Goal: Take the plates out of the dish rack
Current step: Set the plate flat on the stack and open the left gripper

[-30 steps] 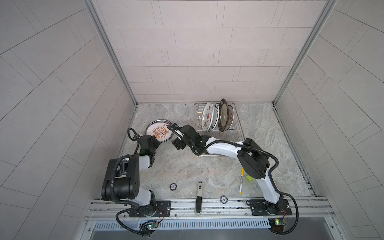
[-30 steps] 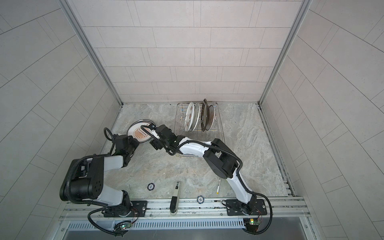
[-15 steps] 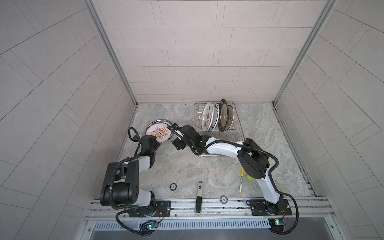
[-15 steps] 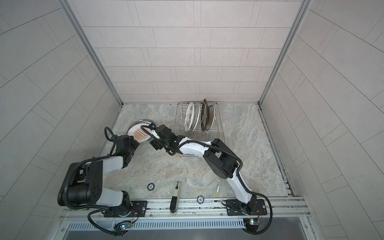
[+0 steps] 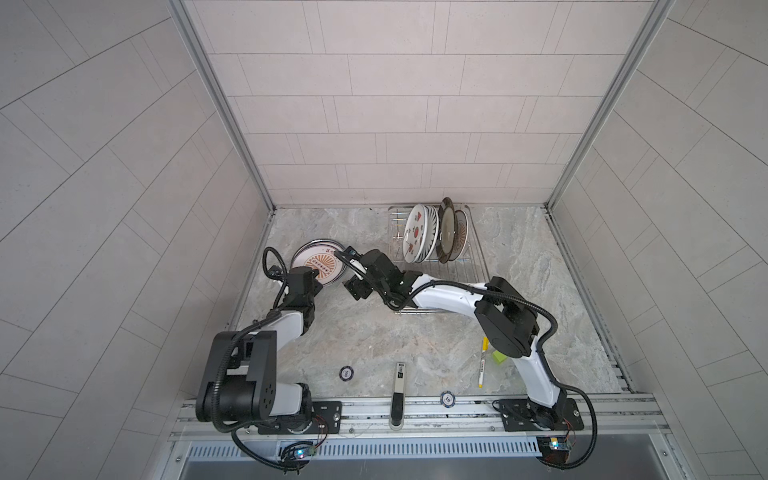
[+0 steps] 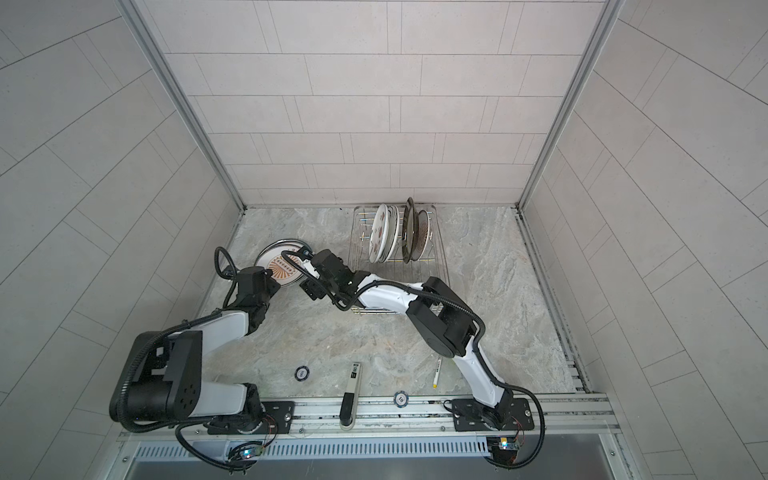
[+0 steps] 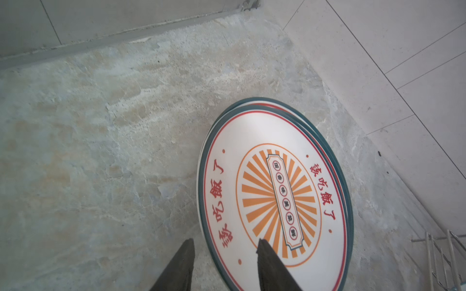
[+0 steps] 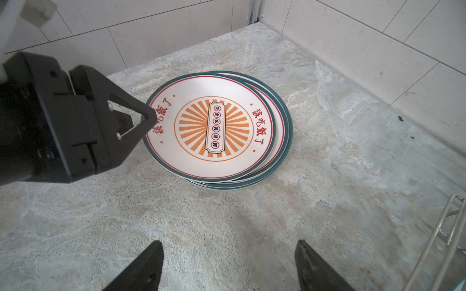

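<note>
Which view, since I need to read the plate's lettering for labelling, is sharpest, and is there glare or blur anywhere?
Right wrist view: the sunburst plate is sharp, lettering legible, light even. Left wrist view: same plate slightly soft, part of it washed pale. Both top views: its lettering is too small to read.

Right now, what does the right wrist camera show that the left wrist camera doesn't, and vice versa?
Only the right wrist view: the left gripper from outside, open at the rim of the plates, and the right gripper, open over the table. Only the left wrist view: the left gripper's fingers up close, either side of that rim. Both: the plates stacked flat on the table, and a corner of the rack.
</note>
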`<state>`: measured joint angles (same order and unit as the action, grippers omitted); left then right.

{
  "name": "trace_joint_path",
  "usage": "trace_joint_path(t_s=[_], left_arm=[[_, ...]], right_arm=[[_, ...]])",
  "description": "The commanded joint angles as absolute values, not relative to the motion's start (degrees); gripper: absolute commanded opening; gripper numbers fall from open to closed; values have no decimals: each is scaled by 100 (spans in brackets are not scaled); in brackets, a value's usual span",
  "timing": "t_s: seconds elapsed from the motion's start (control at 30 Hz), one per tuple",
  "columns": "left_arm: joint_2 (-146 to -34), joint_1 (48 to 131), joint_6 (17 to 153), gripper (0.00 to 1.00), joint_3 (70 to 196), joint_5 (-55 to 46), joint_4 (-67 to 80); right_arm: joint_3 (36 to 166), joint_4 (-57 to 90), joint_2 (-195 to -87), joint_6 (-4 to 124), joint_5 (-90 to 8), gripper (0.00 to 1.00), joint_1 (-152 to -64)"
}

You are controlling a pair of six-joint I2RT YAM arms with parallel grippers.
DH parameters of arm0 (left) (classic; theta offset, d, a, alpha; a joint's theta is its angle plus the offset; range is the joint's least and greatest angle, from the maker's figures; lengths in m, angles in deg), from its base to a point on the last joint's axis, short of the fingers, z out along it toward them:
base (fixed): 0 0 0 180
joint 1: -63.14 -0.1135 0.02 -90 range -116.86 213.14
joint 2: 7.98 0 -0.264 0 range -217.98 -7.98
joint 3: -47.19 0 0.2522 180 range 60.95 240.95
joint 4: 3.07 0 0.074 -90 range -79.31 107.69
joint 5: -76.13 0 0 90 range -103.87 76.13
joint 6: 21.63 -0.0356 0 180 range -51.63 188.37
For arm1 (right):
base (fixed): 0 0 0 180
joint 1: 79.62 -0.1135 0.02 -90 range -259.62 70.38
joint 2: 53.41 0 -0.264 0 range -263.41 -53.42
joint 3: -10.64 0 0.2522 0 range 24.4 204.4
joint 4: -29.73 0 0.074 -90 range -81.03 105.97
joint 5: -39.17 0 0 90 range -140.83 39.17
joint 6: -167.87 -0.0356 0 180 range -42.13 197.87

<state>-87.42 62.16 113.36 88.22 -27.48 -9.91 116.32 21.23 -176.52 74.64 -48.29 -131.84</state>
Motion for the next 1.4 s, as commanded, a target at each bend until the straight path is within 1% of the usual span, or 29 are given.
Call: trace_joint_path(t_s=[0.0, 0.2, 0.33, 0.4, 0.73, 0.8, 0.9, 1.07, 1.17, 1.33, 1.37], left_arm=[[-8810, 6239, 11303, 46, 9008, -3168, -742], [-9017, 6256, 11319, 46, 9087, -3046, -971], [-9260, 6247, 11317, 41, 9236, -2898, -1069], [-9353, 6252, 11319, 40, 9276, -2847, -1110], [-9498, 6267, 11346, 39, 9321, -2732, -1339], [-9423, 6281, 11338, 39, 9305, -2868, -1367], [-9405, 6290, 11284, 40, 9460, -3129, -990], [-9105, 6300, 11371, 42, 9281, -3270, -896], [-8682, 6314, 11364, 46, 9164, -3280, -751], [-7839, 6404, 11218, 78, 8940, -3168, -610], [-7654, 6439, 11177, 84, 8913, -3131, -525]], right_arm=[[11686, 2045, -17515, 7485, -4829, 84, -13200], [11575, 2057, -17429, 7488, -4867, 83, -13200], [11418, 2139, -17332, 7481, -4925, 83, -13191], [11323, 2191, -17280, 7483, -4958, 83, -13191], [11044, 2331, -17093, 7528, -5005, 83, -13191], [11061, 2296, -17085, 7557, -4994, 83, -13191], [11071, 2275, -17067, 7570, -4919, 83, -13191], [11062, 2248, -16972, 7596, -4731, 83, -13191], [11129, 2142, -16895, 7678, -4638, 84, -13209], [11150, 2047, -16673, 7709, -4574, 88, -13253], [11084, 2115, -16601, 7677, -4565, 99, -13253]])
